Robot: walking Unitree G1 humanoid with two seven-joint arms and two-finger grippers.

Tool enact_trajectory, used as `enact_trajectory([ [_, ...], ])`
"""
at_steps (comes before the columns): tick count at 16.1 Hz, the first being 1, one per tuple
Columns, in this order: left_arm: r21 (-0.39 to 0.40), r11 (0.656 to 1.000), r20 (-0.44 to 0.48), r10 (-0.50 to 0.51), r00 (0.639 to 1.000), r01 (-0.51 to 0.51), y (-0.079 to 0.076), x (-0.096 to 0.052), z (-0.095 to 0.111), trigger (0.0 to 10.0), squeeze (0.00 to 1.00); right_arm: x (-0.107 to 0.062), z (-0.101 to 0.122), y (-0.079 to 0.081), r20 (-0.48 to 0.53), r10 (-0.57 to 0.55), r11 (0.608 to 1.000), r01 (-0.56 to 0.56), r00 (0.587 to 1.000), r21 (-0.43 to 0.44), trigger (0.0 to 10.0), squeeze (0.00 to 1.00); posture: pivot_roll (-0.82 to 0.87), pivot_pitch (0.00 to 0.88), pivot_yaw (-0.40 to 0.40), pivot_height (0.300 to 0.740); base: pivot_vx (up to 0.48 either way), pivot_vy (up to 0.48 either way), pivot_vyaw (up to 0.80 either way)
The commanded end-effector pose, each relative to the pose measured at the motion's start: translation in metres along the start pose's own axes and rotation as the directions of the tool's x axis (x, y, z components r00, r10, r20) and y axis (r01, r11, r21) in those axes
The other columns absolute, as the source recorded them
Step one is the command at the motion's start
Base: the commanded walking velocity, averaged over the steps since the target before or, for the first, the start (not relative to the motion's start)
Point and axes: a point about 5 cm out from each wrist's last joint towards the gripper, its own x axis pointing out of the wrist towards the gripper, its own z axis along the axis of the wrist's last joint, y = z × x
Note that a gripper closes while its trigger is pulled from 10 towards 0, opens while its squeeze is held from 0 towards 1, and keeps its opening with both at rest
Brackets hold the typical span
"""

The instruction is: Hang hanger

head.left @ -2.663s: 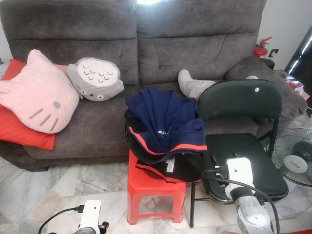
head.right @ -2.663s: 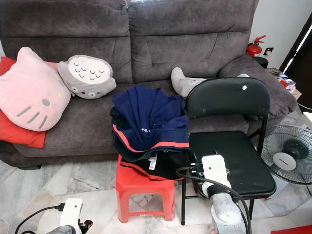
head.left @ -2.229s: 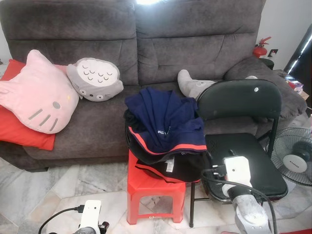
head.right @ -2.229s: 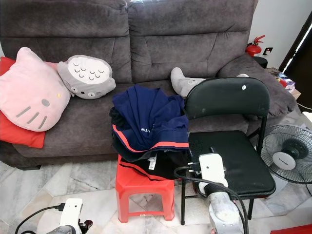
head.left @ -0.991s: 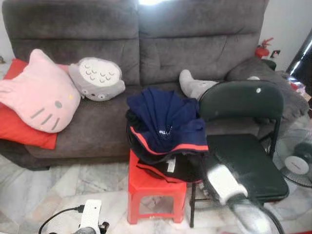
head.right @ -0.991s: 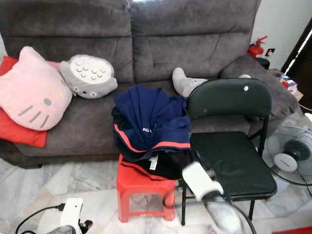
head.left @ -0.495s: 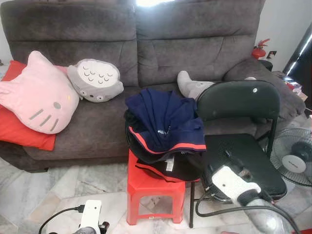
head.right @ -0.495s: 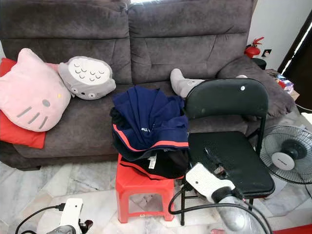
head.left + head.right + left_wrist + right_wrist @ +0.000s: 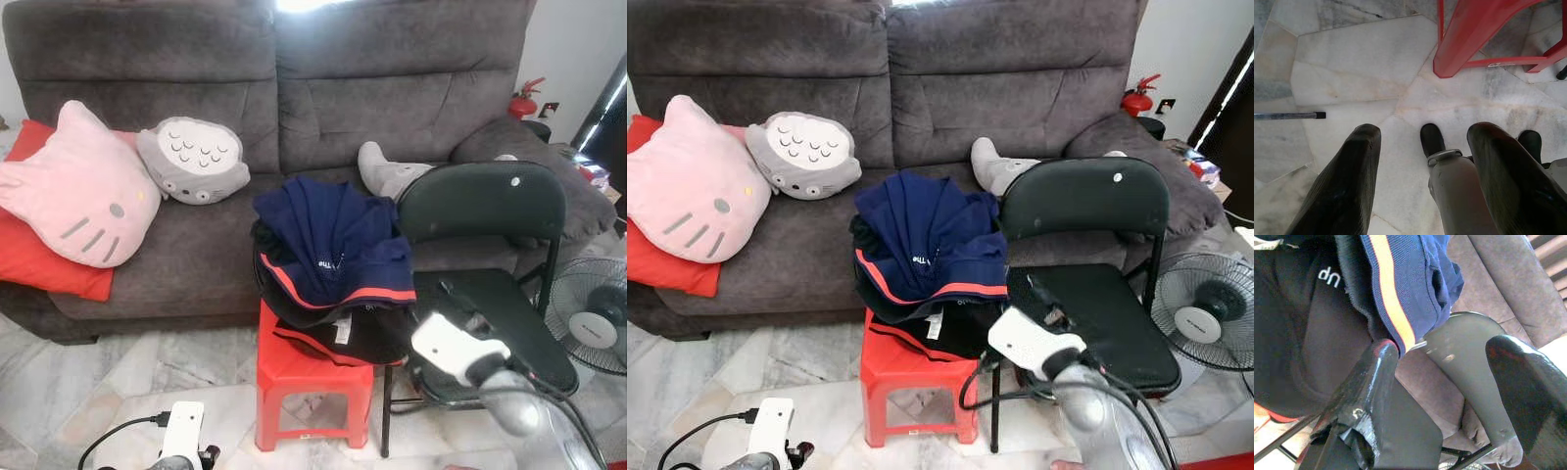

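A grey sofa (image 9: 392, 88) backs a black chair (image 9: 490, 206) and a red stool (image 9: 313, 377) heaped with clothes (image 9: 333, 259). The right gripper (image 9: 1442, 396), fingers spread, should ease toward the heap's edge. The left gripper (image 9: 1422, 161) hangs spread. No hanger is discernible.

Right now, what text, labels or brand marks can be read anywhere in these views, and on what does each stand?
"Up": white letters on the black garment, right wrist view.
White print on the navy garment: too small to read.
Badge on the fan hub: blurred.
Sticker on the red stool: illegible.
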Motion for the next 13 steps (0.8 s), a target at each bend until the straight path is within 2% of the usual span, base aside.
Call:
enact_trajectory([
  [1, 0.005, 1.000, -0.010, 0.002, 1.000, -0.002, 0.0001, -0.0001, -0.0014, 10.0, 0.00, 0.0030, -0.0008, 0.0008, -0.003, 0.009, 1.000, -0.009, 1.000, -0.021, 10.0, 0.00, -0.15, 0.000, -0.012, 0.740, 0.000, 0.000, 0.00],
  [13, 0.020, 1.000, -0.009, 0.005, 1.000, -0.004, 0.0007, -0.0001, -0.0009, 10.0, 0.00, 0.0120, -0.0034, 0.0016, -0.008, -0.003, 0.999, 0.002, 1.000, -0.039, 10.0, 0.00, -0.15, 0.000, -0.011, 0.740, 0.000, 0.000, 0.00],
])
